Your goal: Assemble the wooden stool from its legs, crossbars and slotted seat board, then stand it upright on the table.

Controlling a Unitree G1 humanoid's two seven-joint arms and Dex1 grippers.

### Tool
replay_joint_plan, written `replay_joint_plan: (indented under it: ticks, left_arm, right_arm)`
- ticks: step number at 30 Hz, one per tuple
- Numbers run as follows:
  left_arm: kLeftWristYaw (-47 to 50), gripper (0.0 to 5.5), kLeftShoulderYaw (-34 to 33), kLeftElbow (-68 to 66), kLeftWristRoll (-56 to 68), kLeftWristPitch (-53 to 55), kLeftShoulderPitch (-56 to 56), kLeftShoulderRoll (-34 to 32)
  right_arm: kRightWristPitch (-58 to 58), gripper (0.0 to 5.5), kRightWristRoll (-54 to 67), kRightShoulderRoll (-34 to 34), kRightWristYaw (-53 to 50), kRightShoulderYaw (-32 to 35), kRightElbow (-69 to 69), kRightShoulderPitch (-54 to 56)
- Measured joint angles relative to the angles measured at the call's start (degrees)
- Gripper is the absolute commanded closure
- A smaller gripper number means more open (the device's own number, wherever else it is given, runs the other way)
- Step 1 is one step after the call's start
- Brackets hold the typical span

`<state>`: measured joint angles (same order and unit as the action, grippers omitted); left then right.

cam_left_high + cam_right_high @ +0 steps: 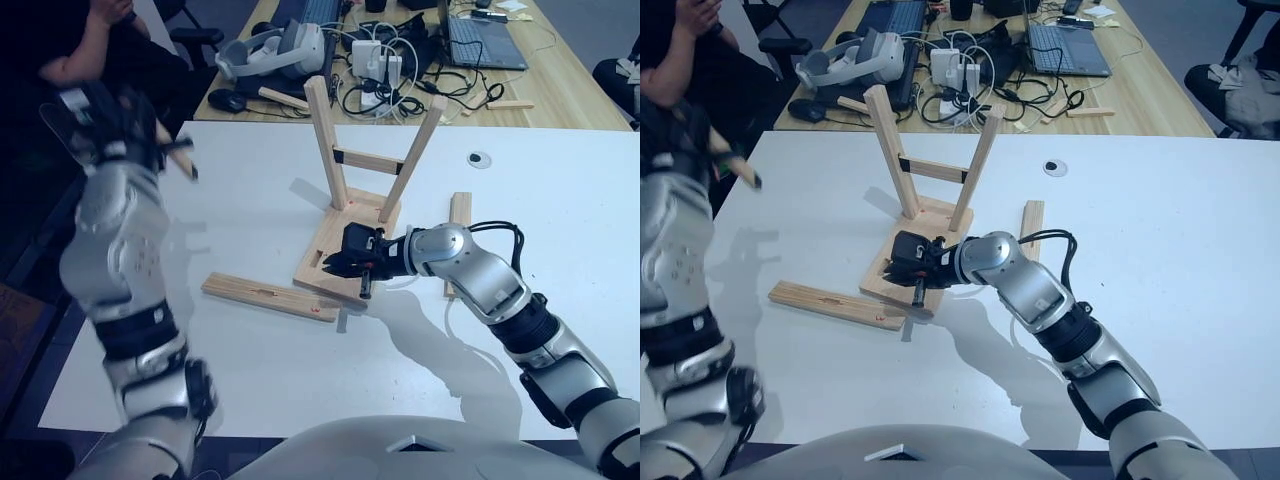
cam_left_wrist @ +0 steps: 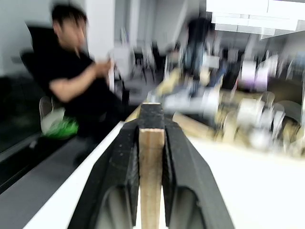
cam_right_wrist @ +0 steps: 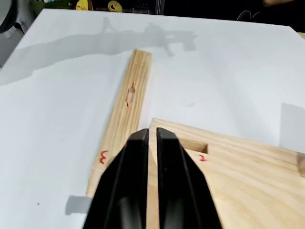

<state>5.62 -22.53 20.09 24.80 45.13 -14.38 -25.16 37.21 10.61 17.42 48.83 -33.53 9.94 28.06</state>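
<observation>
The seat board (image 1: 330,252) lies flat at mid-table, with two legs (image 1: 328,140) standing slanted in its far slots. A crossbar (image 1: 370,160) joins them. My right gripper (image 1: 337,263) hovers over the board's near-left corner. In the right wrist view its fingers (image 3: 138,143) are shut to a thin slit over that corner (image 3: 190,143). A loose leg (image 1: 270,297) marked in red lies on the table just left of the board. Another wooden piece (image 1: 459,212) lies right of the board. My left gripper (image 1: 160,145) is raised over the table's far-left corner, shut on a short wooden bar (image 2: 151,176).
A cable grommet (image 1: 480,158) sits in the white table (image 1: 250,370) at the right rear. The wooden desk (image 1: 570,90) behind holds a headset (image 1: 270,48), cables, a laptop (image 1: 485,42) and a spare wooden piece (image 1: 510,104). A person sits off the far-left corner.
</observation>
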Motion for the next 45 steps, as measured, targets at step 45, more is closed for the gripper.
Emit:
replay_joint_plan:
  ticks: [45]
  left_arm:
    - [0.05,5.09,-2.84,-1.02,-6.19,-8.23,-6.72,6.89]
  right_arm:
    - [2.69,5.50,-10.43,-24.24,-8.31,-1.34,-49.58,18.02]
